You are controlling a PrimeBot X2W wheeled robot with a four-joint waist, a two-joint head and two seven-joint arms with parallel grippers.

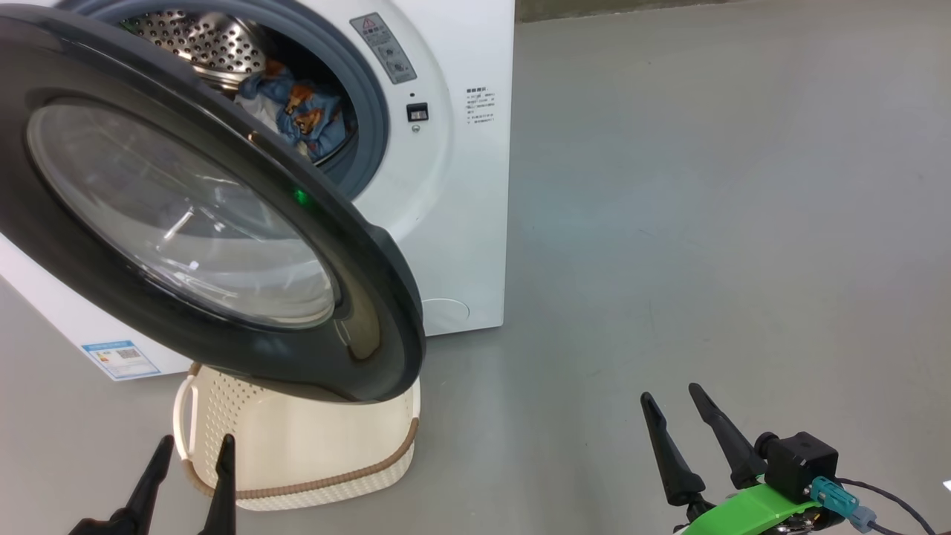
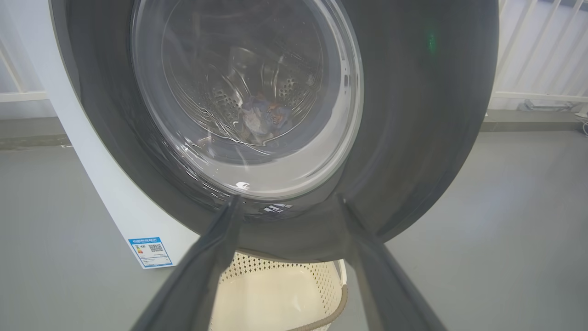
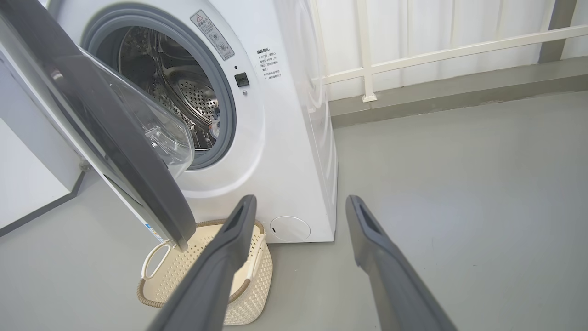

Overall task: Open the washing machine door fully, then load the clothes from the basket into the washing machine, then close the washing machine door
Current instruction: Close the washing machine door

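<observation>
Logging head view first: washing machine [image 1: 461,186] on the grey floor [image 1: 706,223], washing machine door [image 1: 371,297] swung open, clothes [image 1: 301,111] inside the drum [image 1: 200,41]. Basket [image 1: 312,438] on the floor beneath the door's lower rim. My left tool [image 1: 197,442] and right tool [image 1: 670,391] are both spread wide, gripping nothing. Left wrist view: clothes visible through the door's glass. Right wrist view: machine by the floor's far edge, basket just beside its front.
</observation>
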